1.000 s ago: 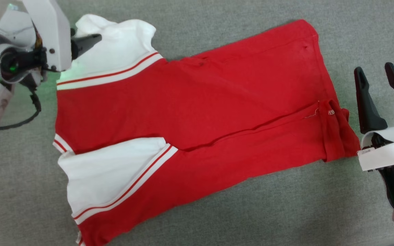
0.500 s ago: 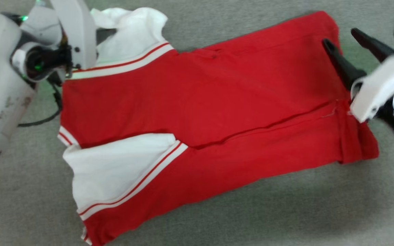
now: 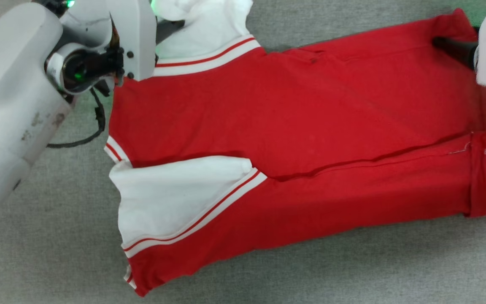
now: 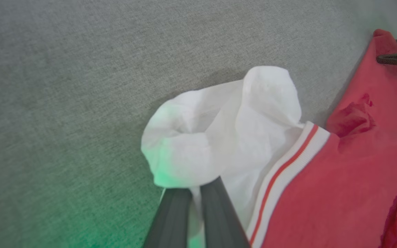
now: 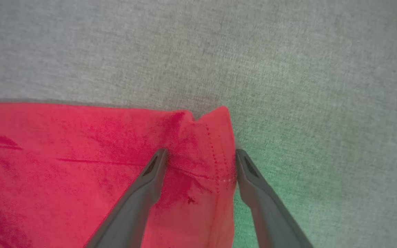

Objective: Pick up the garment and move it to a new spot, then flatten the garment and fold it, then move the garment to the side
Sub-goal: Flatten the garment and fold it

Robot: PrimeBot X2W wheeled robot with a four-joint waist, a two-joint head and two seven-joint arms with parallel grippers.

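**A:** Grey woven fabric lies under everything, and we see none of its edges. The garment [image 3: 293,126] is spread across it, with a long fold running through the red body.

**B:** Our left claw [image 4: 195,188] is pinched tight on the bunched white sleeve [image 4: 219,137]. Our right claw [image 5: 201,152] stands wide, straddling the red hem corner [image 5: 215,117], one finger on the cloth and the other just off it.

**A:** So what worries us?

**B:** If we lift before the right closes, the garment would hang from one sleeve and crumple.

**A:** And the right sits so near the edge that it could catch only the top layer, or lose the hem.

**B:** The left's bite looks small too. A hard pull may strip it free.
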